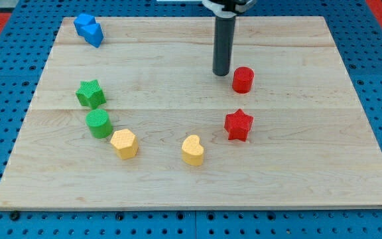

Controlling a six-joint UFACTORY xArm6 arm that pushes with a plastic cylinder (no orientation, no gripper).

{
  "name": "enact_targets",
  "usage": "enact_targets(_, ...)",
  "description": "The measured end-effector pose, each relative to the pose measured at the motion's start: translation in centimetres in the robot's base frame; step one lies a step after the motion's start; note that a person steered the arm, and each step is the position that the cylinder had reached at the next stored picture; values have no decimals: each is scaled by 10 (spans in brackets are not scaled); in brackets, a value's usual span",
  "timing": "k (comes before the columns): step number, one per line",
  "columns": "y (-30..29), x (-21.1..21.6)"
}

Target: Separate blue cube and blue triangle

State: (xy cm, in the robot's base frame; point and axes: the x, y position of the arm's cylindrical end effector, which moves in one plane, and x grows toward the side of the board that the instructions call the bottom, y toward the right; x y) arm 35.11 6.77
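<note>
The blue cube (83,24) and the blue triangle (94,34) lie touching each other at the view's top left corner of the wooden board (297,172). The cube is the upper left one, the triangle is just below and right of it. My tip (221,73) is at the end of the dark rod near the top middle of the board. It stands far to the right of both blue blocks and just left of the red cylinder (243,79).
A green star (91,93) and a green cylinder (99,123) sit at the left. A yellow hexagon (124,143) and a yellow heart (192,150) sit lower down. A red star (239,125) is right of middle.
</note>
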Motion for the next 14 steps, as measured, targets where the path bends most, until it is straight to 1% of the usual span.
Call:
enact_targets(1, 32, -7)
enact_targets(2, 40, -4)
enact_targets(3, 37, 29)
enact_targets(4, 18, -11)
enact_targets(5, -41, -68)
enact_targets(6, -88, -139)
enact_targets(7, -187, -145)
enact_targets(8, -229, -160)
enact_targets(9, -235, -159)
enact_targets(10, -275, -159)
enact_targets(11, -330, -159)
enact_targets(12, -327, -146)
enact_targets(13, -303, -114)
enact_targets(14, -270, -58)
